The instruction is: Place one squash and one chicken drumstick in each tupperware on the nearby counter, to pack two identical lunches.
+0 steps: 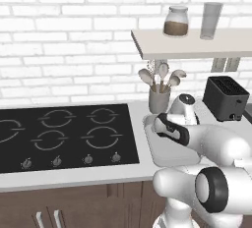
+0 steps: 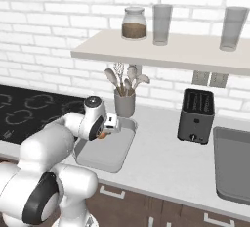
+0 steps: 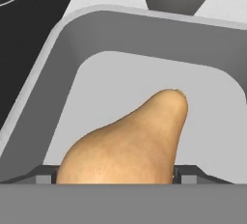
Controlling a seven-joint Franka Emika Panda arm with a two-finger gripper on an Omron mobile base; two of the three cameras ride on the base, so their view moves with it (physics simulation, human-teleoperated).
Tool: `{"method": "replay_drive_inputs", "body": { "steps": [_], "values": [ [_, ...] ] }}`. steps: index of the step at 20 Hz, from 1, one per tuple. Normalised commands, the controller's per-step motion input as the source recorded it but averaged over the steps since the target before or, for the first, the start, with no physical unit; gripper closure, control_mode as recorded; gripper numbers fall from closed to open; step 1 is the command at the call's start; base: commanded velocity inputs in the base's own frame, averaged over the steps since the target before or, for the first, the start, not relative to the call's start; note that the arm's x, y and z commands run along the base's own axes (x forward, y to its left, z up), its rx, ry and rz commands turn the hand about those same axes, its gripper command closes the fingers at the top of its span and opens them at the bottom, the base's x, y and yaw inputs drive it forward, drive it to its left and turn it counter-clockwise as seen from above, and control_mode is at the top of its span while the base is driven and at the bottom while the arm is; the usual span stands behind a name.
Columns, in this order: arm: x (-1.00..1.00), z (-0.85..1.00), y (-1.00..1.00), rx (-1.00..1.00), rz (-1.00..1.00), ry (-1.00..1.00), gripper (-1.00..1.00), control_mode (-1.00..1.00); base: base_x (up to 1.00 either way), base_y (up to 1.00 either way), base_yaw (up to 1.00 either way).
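White brick backs the counter [image 2: 161,157], where a black toaster [image 2: 196,116] stands right of a utensil cup [image 2: 125,104]. My gripper [image 2: 104,131] hangs over the left tupperware [image 2: 105,153], beside the cooktop [image 1: 64,133]. A tan, pear-shaped squash [image 3: 130,143] sits between my widely spread fingers, neck pointing away from me, above the tray floor. Whether I am pinching it, I cannot tell. The second tupperware [image 2: 232,165] lies far right.

Squash [image 3: 130,143]: matt tan skin, finely speckled. Tupperware [image 3: 72,39]: smooth grey, plastic-looking, matt. Toaster [image 2: 196,115]: black, satin. Cooktop [image 1: 64,133]: glossy black. Table [image 2: 161,160]: smooth pale matt.
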Motion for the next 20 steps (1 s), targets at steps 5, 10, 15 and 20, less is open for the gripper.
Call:
{"method": "replay_drive_inputs", "body": {
  "steps": [5,10,15,20],
  "values": [
    [0.41,-0.14,-0.04,0.0,-0.01,0.0,-1.0,-1.0,0.0,0.0,0.0],
    [0.45,0.0,-0.09,0.0,-0.01,-0.01,-1.0,-1.0,0.0,0.0,0.0],
    [0.16,-0.01,0.0,0.0,0.0,-0.03,-1.0,-1.0,0.0,0.0,0.0],
    [-0.58,0.33,0.0,0.0,0.0,-0.17,-1.0,-1.0,0.0,0.0,0.0]
  ]
}}
